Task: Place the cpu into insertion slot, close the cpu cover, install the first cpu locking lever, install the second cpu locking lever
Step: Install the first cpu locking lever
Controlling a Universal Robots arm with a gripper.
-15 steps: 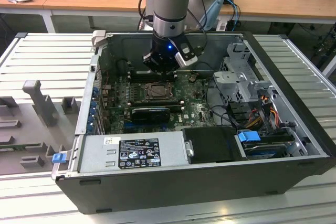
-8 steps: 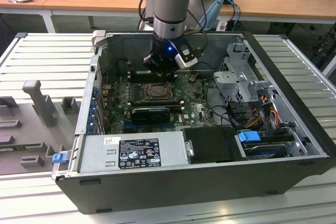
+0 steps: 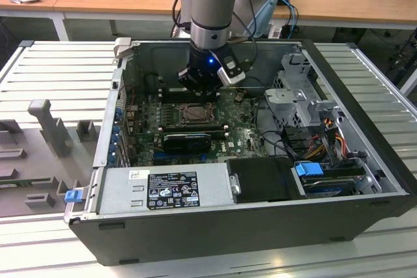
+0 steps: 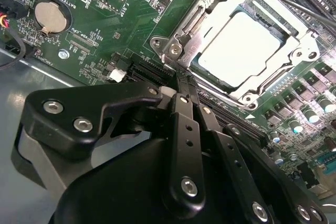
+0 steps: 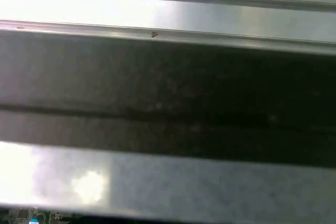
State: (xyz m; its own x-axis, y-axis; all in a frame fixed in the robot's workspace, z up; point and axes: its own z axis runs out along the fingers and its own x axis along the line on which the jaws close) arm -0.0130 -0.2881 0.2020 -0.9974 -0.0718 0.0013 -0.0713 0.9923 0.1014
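The cpu (image 4: pixel 244 45) shows its pale face in the insertion slot (image 4: pixel 247 95) on the green board. The cpu cover (image 4: pixel 210 3), a silvery frame, lies down around it. A thin metal lever rod (image 4: pixel 294 4) runs along the socket's far side, and another lever's bent end (image 4: pixel 176 50) sits at the near corner. My gripper (image 4: pixel 181 81) is shut, its black fingers (image 4: pixel 184 116) pressed together with the tips just short of that bent end. In the exterior view the gripper (image 3: pixel 201 89) hangs inside the case just behind the socket (image 3: pixel 194 114).
Open computer case (image 3: pixel 247 216) on a ribbed metal table (image 3: pixel 58 69). Power supply (image 3: pixel 163 190) at the front, drive cage (image 3: pixel 296 92) and cables at the exterior view's right. A black card (image 3: pixel 187 141) lies in front of the socket. A coin cell (image 4: pixel 51 15) sits on the board. Case wall (image 5: pixel 168 93) close by.
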